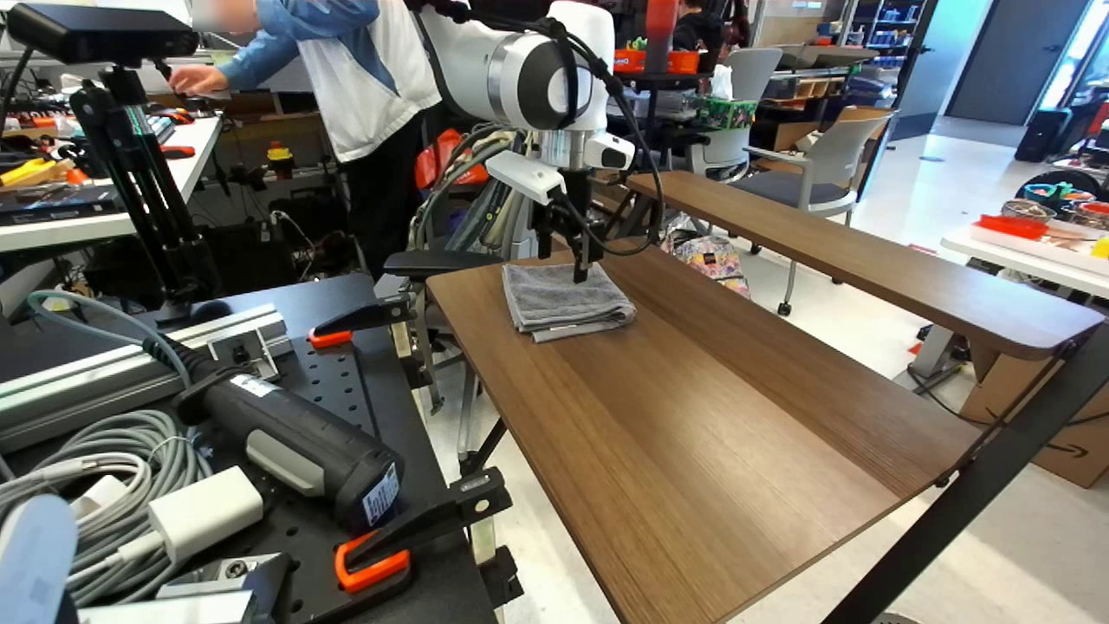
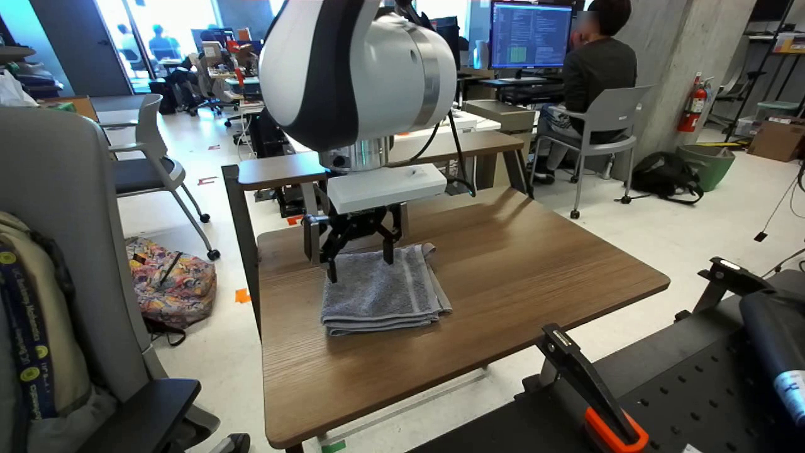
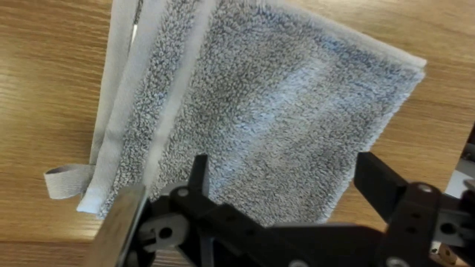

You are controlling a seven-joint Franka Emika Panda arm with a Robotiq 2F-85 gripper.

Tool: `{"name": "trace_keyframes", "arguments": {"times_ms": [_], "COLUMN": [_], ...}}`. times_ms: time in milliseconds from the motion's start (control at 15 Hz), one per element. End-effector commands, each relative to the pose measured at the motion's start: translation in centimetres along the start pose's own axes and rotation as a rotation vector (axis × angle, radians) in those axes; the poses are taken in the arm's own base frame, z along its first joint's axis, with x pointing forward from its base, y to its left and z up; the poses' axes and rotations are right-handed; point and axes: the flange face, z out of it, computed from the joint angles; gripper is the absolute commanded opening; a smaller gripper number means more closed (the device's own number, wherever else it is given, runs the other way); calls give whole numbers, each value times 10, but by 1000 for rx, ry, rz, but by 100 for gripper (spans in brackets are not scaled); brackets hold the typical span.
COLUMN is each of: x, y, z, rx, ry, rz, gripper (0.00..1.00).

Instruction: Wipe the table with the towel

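The grey folded towel (image 1: 567,305) lies flat near one end of the brown wood-grain table (image 1: 719,459). The towel (image 2: 377,292) also lies on the table (image 2: 516,264) in an exterior view. My gripper (image 1: 562,265) is open and empty, pointing down over the towel; it also shows in an exterior view (image 2: 360,268). In the wrist view the fingers (image 3: 282,156) are wide apart. One finger is over the towel (image 3: 259,104), the other over its edge beside bare table (image 3: 41,92). I cannot tell whether the fingertips touch the cloth.
A narrower wooden table (image 1: 849,251) runs along one side. A black bench (image 1: 338,399) with clamps, a tool (image 1: 303,442) and cables stands on the opposite side. A grey chair (image 2: 69,220) is close to the table. A person (image 1: 372,95) stands behind the arm.
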Motion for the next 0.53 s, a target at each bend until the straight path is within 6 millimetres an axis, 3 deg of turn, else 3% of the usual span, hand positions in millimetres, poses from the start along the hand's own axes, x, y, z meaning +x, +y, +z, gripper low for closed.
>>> {"name": "trace_keyframes", "arguments": {"times_ms": [0, 467], "x": [2, 4], "y": [13, 42], "z": [14, 48], "rx": [8, -28], "ry": [3, -14], "rz": [35, 59], "gripper": [100, 100]}}
